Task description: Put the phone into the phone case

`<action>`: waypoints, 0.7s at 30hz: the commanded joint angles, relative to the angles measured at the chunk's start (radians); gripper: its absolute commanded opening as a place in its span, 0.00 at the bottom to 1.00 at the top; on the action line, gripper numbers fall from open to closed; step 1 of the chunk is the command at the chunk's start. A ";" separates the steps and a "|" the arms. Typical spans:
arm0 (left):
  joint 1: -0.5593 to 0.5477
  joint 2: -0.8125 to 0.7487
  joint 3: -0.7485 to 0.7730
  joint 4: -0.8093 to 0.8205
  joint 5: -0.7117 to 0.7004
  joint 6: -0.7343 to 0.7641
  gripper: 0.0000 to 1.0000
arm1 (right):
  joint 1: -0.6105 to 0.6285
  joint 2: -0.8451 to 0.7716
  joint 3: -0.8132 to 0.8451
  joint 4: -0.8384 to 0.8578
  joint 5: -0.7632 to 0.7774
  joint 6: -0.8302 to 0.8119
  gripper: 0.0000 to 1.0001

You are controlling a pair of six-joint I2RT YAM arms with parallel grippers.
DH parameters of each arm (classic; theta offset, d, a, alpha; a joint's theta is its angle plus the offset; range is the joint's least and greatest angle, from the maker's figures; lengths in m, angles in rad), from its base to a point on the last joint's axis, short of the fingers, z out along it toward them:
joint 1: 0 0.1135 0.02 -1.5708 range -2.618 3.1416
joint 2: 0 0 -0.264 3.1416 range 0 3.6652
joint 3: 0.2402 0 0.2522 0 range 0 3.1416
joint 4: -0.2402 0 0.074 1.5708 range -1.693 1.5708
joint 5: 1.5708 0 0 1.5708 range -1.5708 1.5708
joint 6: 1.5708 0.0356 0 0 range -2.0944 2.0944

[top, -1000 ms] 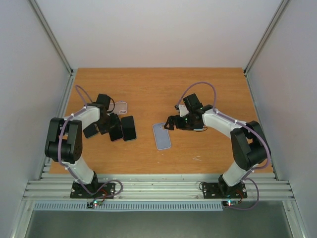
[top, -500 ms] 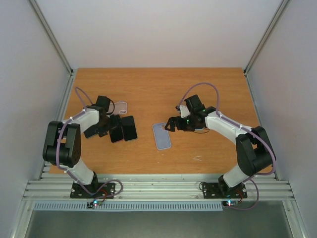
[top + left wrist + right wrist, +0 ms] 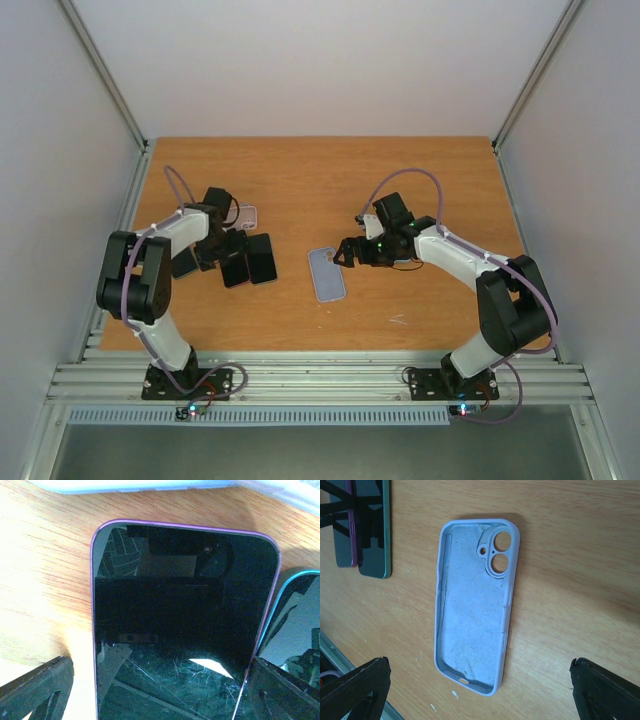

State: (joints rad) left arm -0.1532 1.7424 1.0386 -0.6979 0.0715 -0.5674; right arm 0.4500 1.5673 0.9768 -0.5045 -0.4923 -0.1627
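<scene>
Smooth orange-brown wood-grain table (image 3: 320, 170) with a faint sheen. At left, a phone (image 3: 185, 645) has a glossy black glass screen, mirror-like and finely scratched, with a smooth purple rim; the 2nd phone (image 3: 295, 625) beside it is equally glossy, rimmed teal. The phone case (image 3: 472, 615) is pale, matt and rubbery-looking, with a fuzzy lining. Fingers (image 3: 355, 687) of the right claw (image 3: 480, 692) are matt black plastic.

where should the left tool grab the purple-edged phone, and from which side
Across its two long edges, from straight above. The purple-edged phone lies flat, screen up, on the table, so only its thin sides offer a hold. The left tool straddles it, open. The teal-edged phone lies close beside one long edge, leaving that finger little room.
</scene>
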 commanded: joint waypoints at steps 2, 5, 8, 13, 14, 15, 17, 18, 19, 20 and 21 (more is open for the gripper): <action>-0.027 0.073 -0.018 -0.008 -0.016 0.032 0.91 | 0.007 -0.014 -0.008 0.018 -0.003 -0.002 0.98; -0.035 0.071 -0.021 -0.007 -0.031 0.032 0.85 | 0.007 -0.015 -0.010 0.019 -0.005 -0.001 0.98; -0.036 0.069 -0.020 -0.014 -0.029 0.034 0.80 | 0.007 -0.015 -0.012 0.018 -0.009 -0.001 0.98; -0.036 0.003 -0.054 -0.005 -0.031 0.028 0.74 | 0.008 -0.026 -0.011 0.015 -0.012 0.002 0.98; -0.036 -0.002 -0.057 -0.008 -0.033 0.026 0.74 | 0.009 -0.027 -0.010 0.015 -0.014 0.003 0.98; -0.037 -0.003 -0.060 -0.013 -0.035 0.026 0.76 | 0.011 -0.028 -0.009 0.015 -0.014 0.005 0.98; -0.039 -0.001 -0.068 -0.022 -0.040 0.028 0.79 | 0.019 -0.027 -0.006 0.015 -0.014 0.007 0.98; -0.043 0.002 -0.072 -0.025 -0.045 0.030 0.81 | 0.022 -0.028 -0.006 0.015 -0.015 0.008 0.98; -0.047 0.004 -0.077 -0.028 -0.052 0.029 0.82 | 0.024 -0.029 -0.006 0.015 -0.013 0.010 0.98; -0.051 0.006 -0.081 -0.029 -0.057 0.029 0.83 | 0.025 -0.029 -0.007 0.013 -0.011 0.011 0.99; -0.053 0.009 -0.086 -0.031 -0.063 0.029 0.85 | 0.026 -0.030 -0.009 0.013 -0.010 0.012 0.98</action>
State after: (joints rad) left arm -0.1925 1.7271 1.0092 -0.6762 0.0246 -0.5400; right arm 0.4622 1.5658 0.9710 -0.4980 -0.4942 -0.1589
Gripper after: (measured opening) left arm 0.827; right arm 0.986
